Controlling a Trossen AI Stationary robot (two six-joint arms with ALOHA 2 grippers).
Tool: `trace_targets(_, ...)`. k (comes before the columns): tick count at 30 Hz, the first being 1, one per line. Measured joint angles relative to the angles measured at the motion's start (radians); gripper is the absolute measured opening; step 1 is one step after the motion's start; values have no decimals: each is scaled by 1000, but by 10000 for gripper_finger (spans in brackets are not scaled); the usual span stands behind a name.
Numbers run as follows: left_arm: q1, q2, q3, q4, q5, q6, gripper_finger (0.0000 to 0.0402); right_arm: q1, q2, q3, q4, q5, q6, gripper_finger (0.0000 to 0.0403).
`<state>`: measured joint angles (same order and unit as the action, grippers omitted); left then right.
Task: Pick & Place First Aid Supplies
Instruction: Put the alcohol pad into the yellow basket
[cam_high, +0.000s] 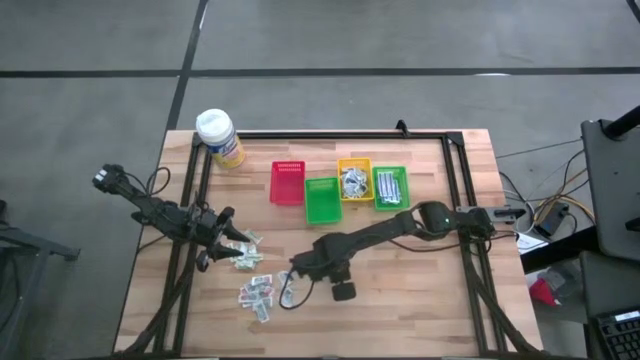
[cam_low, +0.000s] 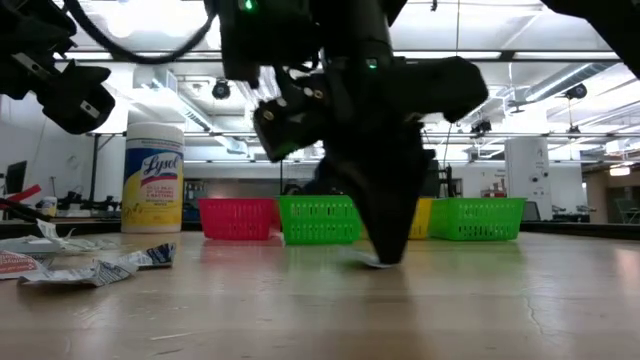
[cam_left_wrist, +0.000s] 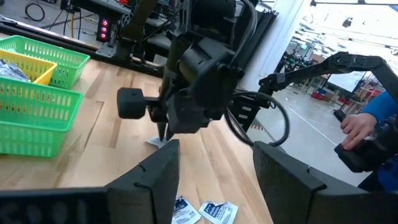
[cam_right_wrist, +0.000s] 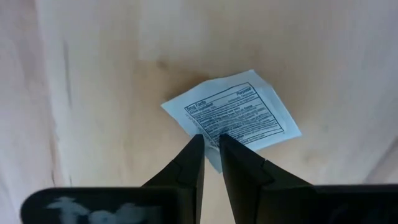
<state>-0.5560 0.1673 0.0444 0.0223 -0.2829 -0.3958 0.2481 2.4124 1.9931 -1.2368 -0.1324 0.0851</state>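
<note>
Small flat first aid packets lie flat on the wooden table in two loose heaps (cam_high: 246, 252) (cam_high: 256, 294). One white packet with printed text (cam_right_wrist: 239, 118) lies apart on the table, under my right gripper (cam_right_wrist: 210, 142), which points down and is shut on its edge. This gripper also shows in the high view (cam_high: 297, 268) and the low view (cam_low: 385, 255). My left gripper (cam_left_wrist: 214, 180) is open and empty, just left of the upper heap (cam_high: 215, 240); two packets (cam_left_wrist: 205, 211) show below its fingers. My right gripper pinches the printed white packet at its edge (cam_right_wrist: 208, 134), near a corner, between its two fingertips. The fingers come from above, pointing down. The packet lies flat on the table, print side up.
A red bin (cam_high: 288, 182), a green bin (cam_high: 322, 200), a yellow bin (cam_high: 354, 180) holding silvery wrappers and a second green bin (cam_high: 390, 188) stand in a row at the far middle. A yellow wipes bottle (cam_high: 218, 138) stands far left. A person's hand (cam_left_wrist: 357, 124) shows beyond the table.
</note>
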Motion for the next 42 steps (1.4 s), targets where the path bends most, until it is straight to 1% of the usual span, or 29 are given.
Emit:
trace_targets(6,0,0,0,0,0,0,197,0,9,38,-133,5,20,52)
trace_targets(14,0,0,0,0,0,0,197,0,9,157,-285,4,46,52)
trace_targets(17,0,0,0,0,0,0,197,0,7,211,-327,4,94,52)
trace_targets(21,0,0,0,0,0,0,197,-4,6,260,-334,2,182,52)
trace_targets(25,0,0,0,0,1,0,197,-13,5,277,-335,-19,305,52)
trace_targets(27,0,0,0,0,1,0,197,-15,5,277,-334,-47,330,55)
trace_targets(32,0,0,0,0,1,0,197,-13,4,272,-335,-60,354,76)
trace_targets(42,0,0,0,0,1,0,197,-17,3,260,-335,-51,380,144)
